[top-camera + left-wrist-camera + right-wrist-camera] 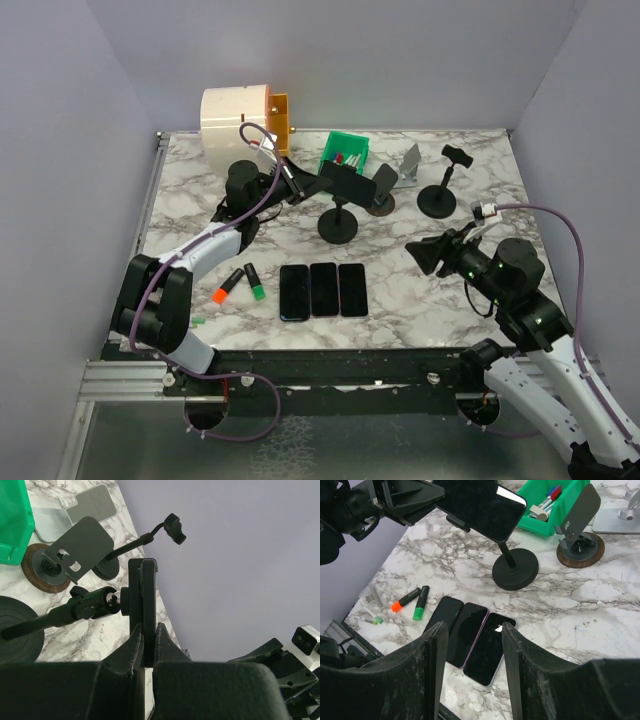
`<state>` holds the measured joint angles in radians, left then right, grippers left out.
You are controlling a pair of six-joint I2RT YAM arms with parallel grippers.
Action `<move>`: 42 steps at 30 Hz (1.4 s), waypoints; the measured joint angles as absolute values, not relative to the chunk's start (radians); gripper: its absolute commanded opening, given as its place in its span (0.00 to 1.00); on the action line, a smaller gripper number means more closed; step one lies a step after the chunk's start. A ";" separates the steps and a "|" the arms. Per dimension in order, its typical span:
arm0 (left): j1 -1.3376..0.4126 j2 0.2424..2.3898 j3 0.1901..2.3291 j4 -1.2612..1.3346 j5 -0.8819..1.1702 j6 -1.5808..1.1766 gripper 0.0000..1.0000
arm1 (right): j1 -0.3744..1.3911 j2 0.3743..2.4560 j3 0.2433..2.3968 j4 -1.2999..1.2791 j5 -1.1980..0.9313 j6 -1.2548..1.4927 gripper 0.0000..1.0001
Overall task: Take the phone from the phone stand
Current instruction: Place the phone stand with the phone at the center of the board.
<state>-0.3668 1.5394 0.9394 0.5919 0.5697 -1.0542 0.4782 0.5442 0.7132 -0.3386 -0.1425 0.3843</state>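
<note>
Bench, top view: marbled bench [400,300] between plain grey walls. The phone [352,184] sits in the stand [338,228] mid-bench, raised off the surface.
Left pincer, top view: the left pincer [310,180] is at the phone's left end; the bite is too small to read here.
Right pincer, top view: the right pincer [428,254] is well apart from the stand and carries nothing.
Flat phones, top view: the flat phones [323,290] lie side by side just in front of the stand's base.
Left wrist view: the fingers [134,647] are pinched narrow on the phone [145,600], seen edge-on, with the clamp head [95,605] against its back.
Only in left wrist view: only the phone's edge is in the pinch.
Right wrist view: the right pincer [474,626] is half open and empty, high to the right of the flat phones [467,640]. Beyond are the phone [480,505], the left pincer [410,502] and the stand [515,570].
Also in right wrist view: the screen face, the slim post and the small base.
Risk, stand: nothing pins the base, so if the clamp grips hard, a pull would likely tip or drag the stand.
Risk, phone: an edge pinch may slip, and the phone could then drop onto the flat phones.
</note>
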 measured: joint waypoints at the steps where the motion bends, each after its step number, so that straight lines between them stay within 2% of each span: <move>1: -0.367 1.539 0.939 0.593 0.570 -1.060 0.00 | 0.478 0.545 0.713 -0.338 -0.142 0.384 0.52; 12: -0.367 1.528 0.915 0.605 0.591 -1.099 0.01 | 0.478 0.567 0.713 -0.331 -0.143 0.393 0.52; 17: -0.368 1.526 0.906 0.617 0.595 -1.097 0.25 | 0.478 0.572 0.713 -0.330 -0.143 0.393 0.52; 21: -0.368 1.517 0.906 0.649 0.595 -1.104 0.36 | 0.478 0.584 0.713 -0.327 -0.143 0.396 0.52; 26: -0.368 1.496 0.904 0.662 0.595 -1.103 0.54 | 0.478 0.596 0.713 -0.310 -0.144 0.405 0.54; 33: -0.368 1.444 0.878 0.671 0.591 -1.094 0.64 | 0.478 0.644 0.713 -0.249 -0.148 0.455 0.74; 42: -0.368 1.258 0.749 0.654 0.484 -1.034 0.69 | 0.478 0.801 0.707 -0.126 -0.126 0.604 0.78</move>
